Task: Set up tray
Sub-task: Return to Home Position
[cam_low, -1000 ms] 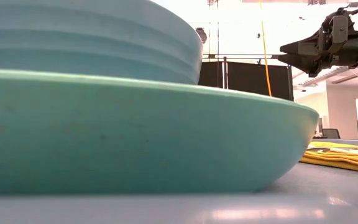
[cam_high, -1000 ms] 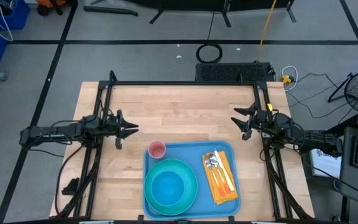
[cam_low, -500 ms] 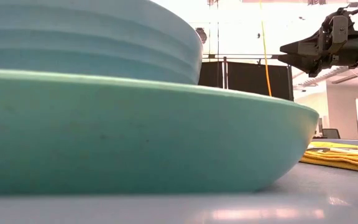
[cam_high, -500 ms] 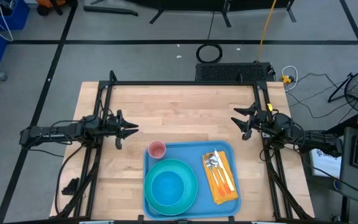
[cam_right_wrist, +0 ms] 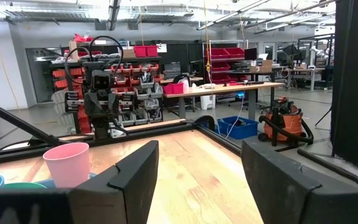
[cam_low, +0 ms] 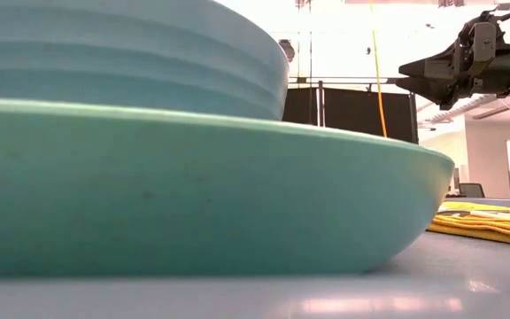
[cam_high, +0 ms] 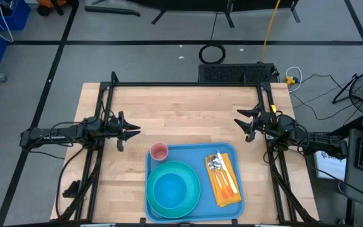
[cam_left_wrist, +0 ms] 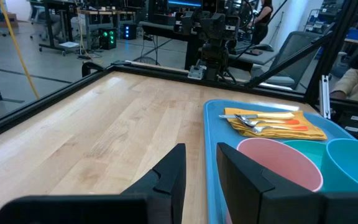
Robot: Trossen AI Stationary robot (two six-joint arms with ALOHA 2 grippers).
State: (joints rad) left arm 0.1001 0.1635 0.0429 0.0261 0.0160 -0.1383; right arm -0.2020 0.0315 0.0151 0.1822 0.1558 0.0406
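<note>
The blue tray (cam_high: 194, 154) lies on the wooden table at its near edge. On it a blue bowl (cam_high: 171, 189) sits in a teal plate (cam_high: 188, 170), a pink cup (cam_high: 159, 152) stands upright at the far left corner, and a yellow napkin (cam_high: 227, 189) with cutlery (cam_high: 216, 164) lies on the right. My left gripper (cam_high: 136, 130) hovers left of the tray, its fingers a little apart and empty, with the cup (cam_left_wrist: 278, 163) just ahead. My right gripper (cam_high: 238, 122) hovers beyond the tray's far right corner, open and empty (cam_right_wrist: 199, 162).
Black frame rails (cam_high: 188, 84) run along the table's far, left and right sides. Bare wood (cam_high: 181, 113) lies between the two grippers and the far rail. In the low view the plate (cam_low: 193, 195) and the bowl (cam_low: 122, 53) fill most of the picture.
</note>
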